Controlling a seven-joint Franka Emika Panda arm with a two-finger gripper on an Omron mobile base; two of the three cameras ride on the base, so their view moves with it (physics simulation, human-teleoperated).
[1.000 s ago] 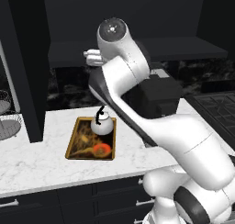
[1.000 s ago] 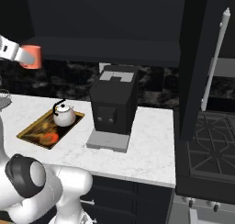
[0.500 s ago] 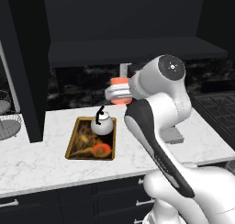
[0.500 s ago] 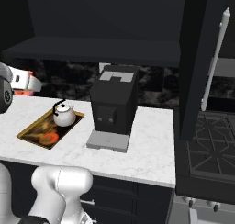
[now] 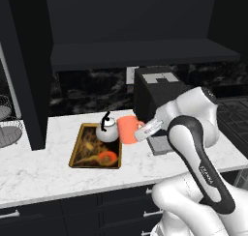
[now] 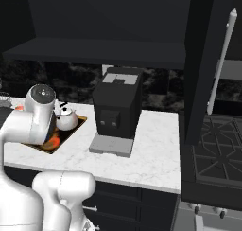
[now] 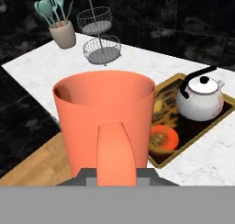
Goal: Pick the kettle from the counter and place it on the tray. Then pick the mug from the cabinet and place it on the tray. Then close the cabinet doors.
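My gripper (image 5: 142,133) is shut on the handle of the salmon-orange mug (image 5: 127,129), holding it well above the counter, toward the front side of the tray (image 5: 76,150). The white kettle (image 5: 107,132) stands on the tray. In the hand view the mug (image 7: 104,118) is close up with its handle toward me, and the kettle (image 7: 201,98) sits on the tray (image 7: 215,123) behind the orange round mark (image 7: 163,137). Both cabinet doors stand open: one at the left (image 5: 28,70), one at the right (image 6: 206,59) with its silver bar handle.
A large black boxy machine (image 5: 156,97) stands on the marble counter (image 5: 43,169) right of the tray, close to my arm. A wire basket stand (image 7: 100,34) and a utensil cup (image 7: 62,33) sit further along. A stove (image 6: 215,152) lies at the far right.
The arm has swung down from cabinet height with the mug, bringing it lower, but still well above the counter. Kettle and tray have not moved.
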